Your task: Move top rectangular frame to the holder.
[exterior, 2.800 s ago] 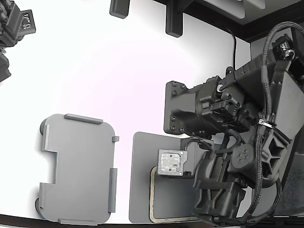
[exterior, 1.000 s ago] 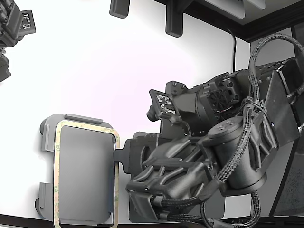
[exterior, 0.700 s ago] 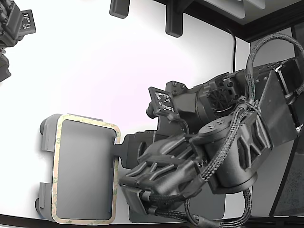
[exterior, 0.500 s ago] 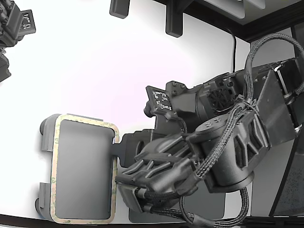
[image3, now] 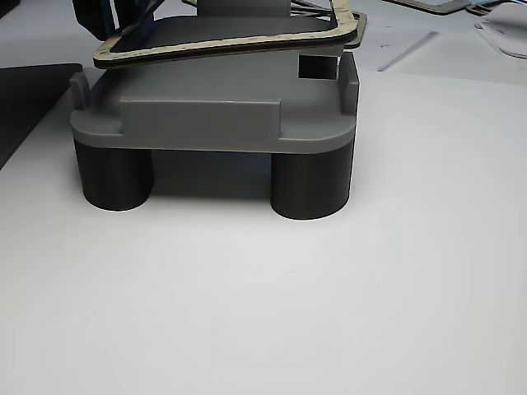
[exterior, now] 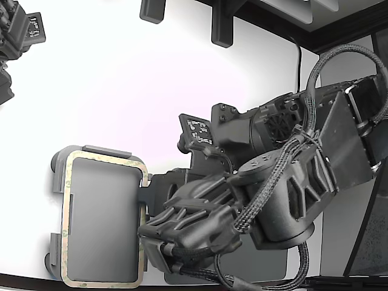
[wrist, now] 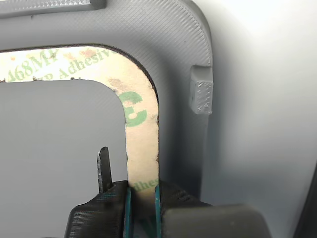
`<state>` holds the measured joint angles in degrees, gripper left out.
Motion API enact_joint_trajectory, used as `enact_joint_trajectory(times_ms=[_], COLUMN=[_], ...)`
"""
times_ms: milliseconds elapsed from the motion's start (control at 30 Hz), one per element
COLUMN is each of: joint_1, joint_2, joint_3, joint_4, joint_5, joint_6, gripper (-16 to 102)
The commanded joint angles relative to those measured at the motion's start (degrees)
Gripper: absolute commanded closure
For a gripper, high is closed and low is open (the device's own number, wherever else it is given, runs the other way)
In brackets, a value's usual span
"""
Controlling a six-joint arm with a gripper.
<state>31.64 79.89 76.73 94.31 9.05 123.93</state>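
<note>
The tan rectangular frame (exterior: 66, 218) with green mottling hangs over the light grey holder (exterior: 56, 182) at the exterior view's lower left. My gripper (exterior: 144, 197) is shut on the frame's long side nearest the arm. In the wrist view the jaws (wrist: 142, 196) pinch the tan strip (wrist: 141, 134), with the holder's wall and a raised tab (wrist: 201, 89) just beyond. In the other view the frame (image3: 222, 45) sits slightly tilted, just above the holder's top (image3: 214, 115), and the gripper (image3: 115, 20) is on its left side.
The dark grey flat pad (exterior: 270, 265) lies under my arm at the exterior view's lower right. A second arm (exterior: 15, 36) stays at the upper left. Two dark mounts (exterior: 221, 24) stand at the table's back edge. The holder rests on dark cylindrical feet (image3: 309, 181).
The frame was lifted off the dark pad and carried to the exterior view's left over the holder. In the last half second it shifted slightly further left, with the arm following.
</note>
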Motion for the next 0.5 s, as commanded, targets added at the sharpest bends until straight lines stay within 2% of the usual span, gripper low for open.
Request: enact_joint_trajectory(times_ms=[0, 467], joint_1=[-0.88, -1.93], joint_2=[0.97, 1.23], joint_3=[-1.14, 0.35], joint_4=[0.53, 0.44], joint_5=[-0.09, -0.44], joint_6=[0.09, -0.53], gripper=[96, 96])
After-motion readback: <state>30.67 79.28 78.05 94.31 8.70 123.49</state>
